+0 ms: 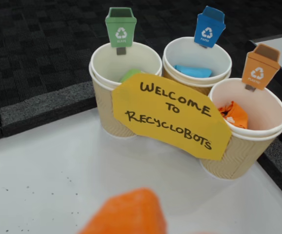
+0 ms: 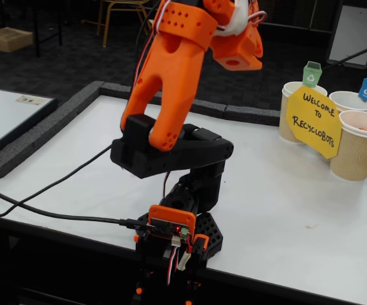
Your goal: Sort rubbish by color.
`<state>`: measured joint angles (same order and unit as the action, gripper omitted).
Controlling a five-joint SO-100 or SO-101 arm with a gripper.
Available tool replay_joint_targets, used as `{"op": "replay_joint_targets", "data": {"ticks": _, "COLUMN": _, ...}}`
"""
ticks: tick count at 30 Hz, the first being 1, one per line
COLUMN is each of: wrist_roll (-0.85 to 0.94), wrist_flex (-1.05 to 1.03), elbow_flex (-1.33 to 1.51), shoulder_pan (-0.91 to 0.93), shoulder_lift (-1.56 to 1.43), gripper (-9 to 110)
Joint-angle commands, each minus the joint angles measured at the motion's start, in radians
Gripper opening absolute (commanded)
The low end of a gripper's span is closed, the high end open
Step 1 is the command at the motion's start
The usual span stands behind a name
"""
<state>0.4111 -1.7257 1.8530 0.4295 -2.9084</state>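
Observation:
In the wrist view three beige ribbed cups stand behind a yellow sign (image 1: 172, 114). The green wad (image 1: 130, 74) lies in the left cup with the green flag (image 1: 121, 27). The blue wad (image 1: 193, 71) lies in the middle cup with the blue flag (image 1: 209, 28). The orange wad (image 1: 233, 115) lies in the right cup with the orange flag (image 1: 259, 67). Of my gripper (image 1: 126, 214), only a blurred orange part shows at the bottom edge, short of the cups. In the fixed view the gripper (image 2: 237, 44) is raised high, left of the cups, with nothing seen in it.
The white table (image 2: 285, 210) has a grey foam border (image 1: 43, 105) and dark carpet beyond. In the fixed view the cups (image 2: 360, 152) sit at the table's far right. The arm's base (image 2: 183, 229) is clamped at the front edge, with a black cable running left.

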Motion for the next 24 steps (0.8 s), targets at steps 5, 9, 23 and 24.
{"op": "replay_joint_targets", "data": {"ticks": 5, "wrist_roll": -0.02, "wrist_flex": -0.003, "elbow_flex": -0.104, "shoulder_pan": -0.023, "shoulder_lift": -0.034, "gripper": 0}}
{"op": "replay_joint_targets", "data": {"ticks": 9, "wrist_roll": -0.061, "wrist_flex": 0.032, "elbow_flex": -0.092, "shoulder_pan": -0.083, "shoulder_lift": -0.035, "gripper": 0}}
{"op": "replay_joint_targets", "data": {"ticks": 23, "wrist_roll": -0.262, "wrist_flex": 0.518, "elbow_flex": 0.433, "shoulder_pan": -0.291, "shoulder_lift": -0.057, "gripper": 0}}
{"op": "replay_joint_targets", "data": {"ticks": 24, "wrist_roll": -0.267, "wrist_flex": 0.56, "elbow_flex": 0.485, "shoulder_pan": -0.301, "shoulder_lift": -0.057, "gripper": 0}}
